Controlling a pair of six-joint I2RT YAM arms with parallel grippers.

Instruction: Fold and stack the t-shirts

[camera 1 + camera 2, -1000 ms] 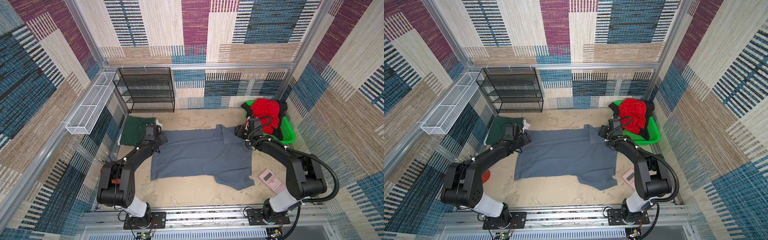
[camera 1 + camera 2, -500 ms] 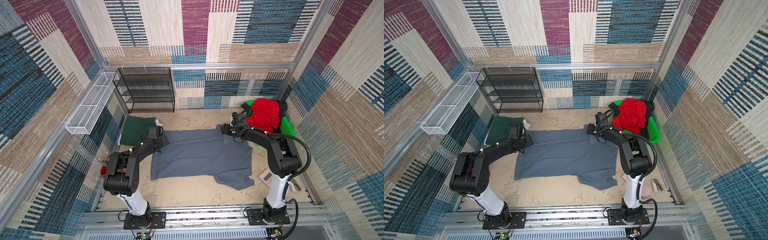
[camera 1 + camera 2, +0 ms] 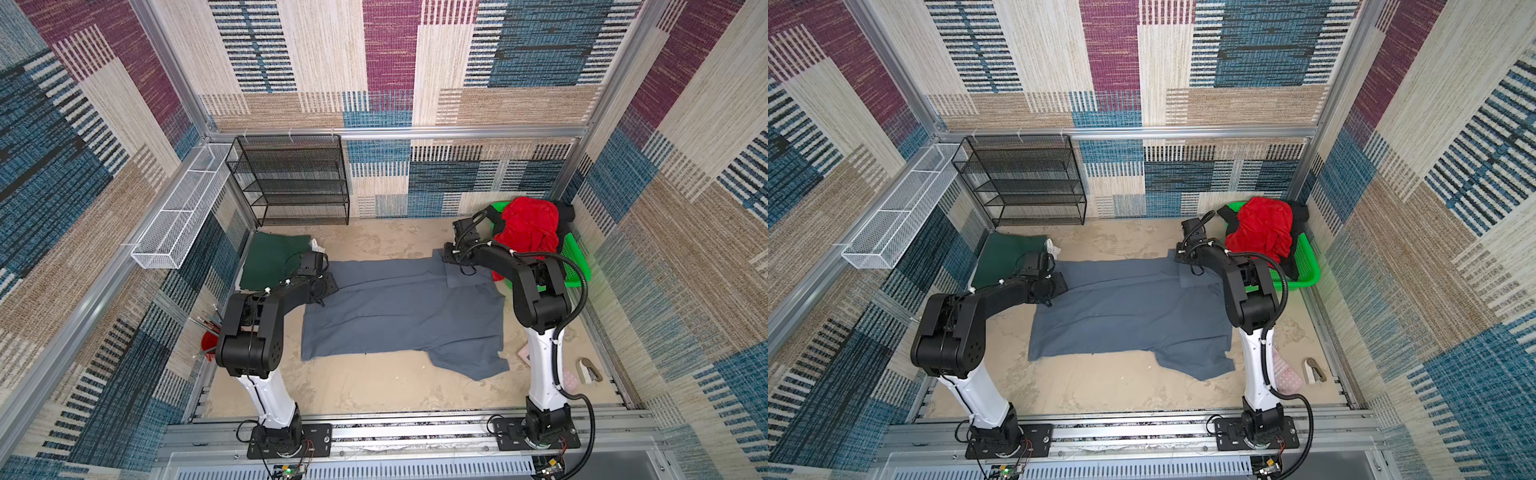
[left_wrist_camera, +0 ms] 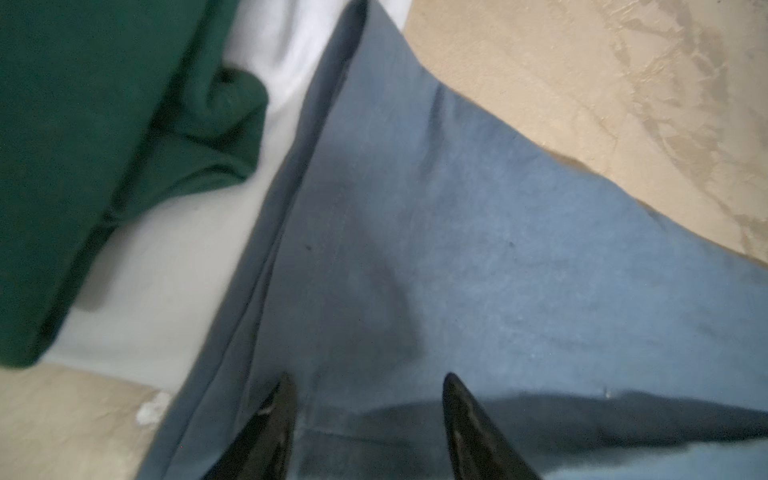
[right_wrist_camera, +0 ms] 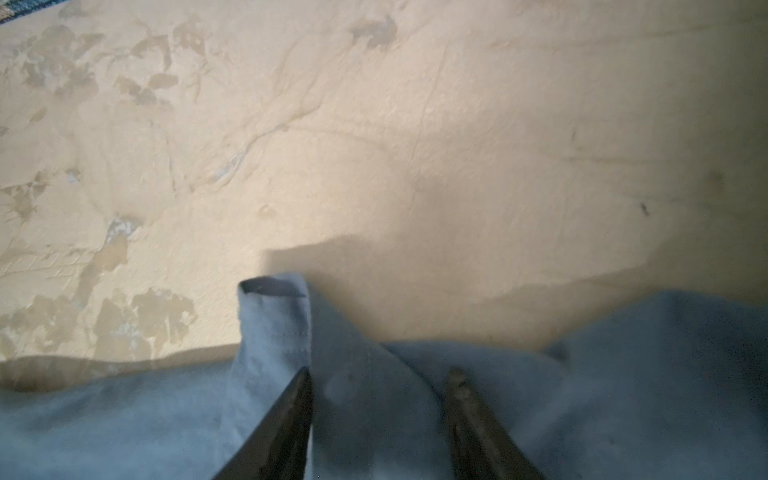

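A slate grey t-shirt (image 3: 403,307) (image 3: 1129,307) lies spread flat mid-table in both top views. My left gripper (image 3: 328,282) is down on its far left corner, and my right gripper (image 3: 446,255) on its far right corner. In the left wrist view the left gripper (image 4: 368,382) has its jaws apart, with grey cloth (image 4: 457,249) between the tips. The right gripper (image 5: 378,374) likewise straddles a raised fold of the grey cloth (image 5: 274,324). A folded dark green t-shirt (image 3: 270,266) lies on a white one (image 4: 166,270) at far left. Red (image 3: 528,228) and black (image 3: 565,212) t-shirts fill the basket.
The green mesh basket (image 3: 575,266) stands at the far right. A black wire shelf (image 3: 291,183) and a white wire tray (image 3: 183,208) line the back left. A pink calculator (image 3: 525,353), a small stapler-like object (image 3: 588,370) and a red cup (image 3: 210,338) lie near the arm bases.
Both arms have moved their elbows forward and inward, away from the bases. The right gripper slid left from beside the basket onto the shirt's far corner. Both sets of jaws have narrowed.
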